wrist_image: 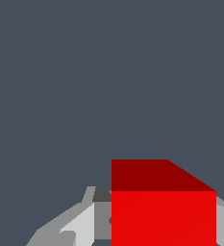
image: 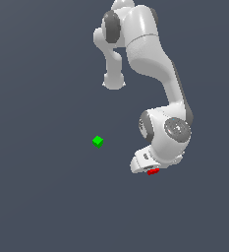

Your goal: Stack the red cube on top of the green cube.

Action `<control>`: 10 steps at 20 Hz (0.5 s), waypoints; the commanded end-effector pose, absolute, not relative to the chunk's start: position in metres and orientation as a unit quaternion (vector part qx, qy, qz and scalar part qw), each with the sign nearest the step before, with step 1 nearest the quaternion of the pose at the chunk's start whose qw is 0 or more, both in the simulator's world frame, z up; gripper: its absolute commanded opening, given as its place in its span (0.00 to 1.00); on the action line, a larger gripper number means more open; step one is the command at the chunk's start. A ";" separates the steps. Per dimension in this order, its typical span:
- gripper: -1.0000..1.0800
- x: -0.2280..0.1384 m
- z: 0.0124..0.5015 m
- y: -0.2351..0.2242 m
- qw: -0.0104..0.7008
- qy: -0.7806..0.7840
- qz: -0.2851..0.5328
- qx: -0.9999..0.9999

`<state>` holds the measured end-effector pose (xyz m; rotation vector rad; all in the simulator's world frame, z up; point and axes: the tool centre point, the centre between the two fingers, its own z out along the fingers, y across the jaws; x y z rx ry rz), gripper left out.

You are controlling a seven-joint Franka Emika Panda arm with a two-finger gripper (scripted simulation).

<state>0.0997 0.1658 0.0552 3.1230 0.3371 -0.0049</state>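
We see the gripper [image: 152, 171] down low w/ the red cube [image: 153, 171] between its fingers [wrist_image: 80, 226], grip unconfirmed, well apart from the green cube [image: 98, 141] toward the exterior view's left; a loose pinch could drop it en route.
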 end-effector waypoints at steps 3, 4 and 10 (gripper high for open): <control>0.00 0.100 0.090 0.166 0.000 0.107 0.000 0.994; 0.00 0.100 0.096 0.166 0.000 0.107 0.000 0.994; 0.00 0.100 0.118 0.166 0.000 0.107 0.000 0.994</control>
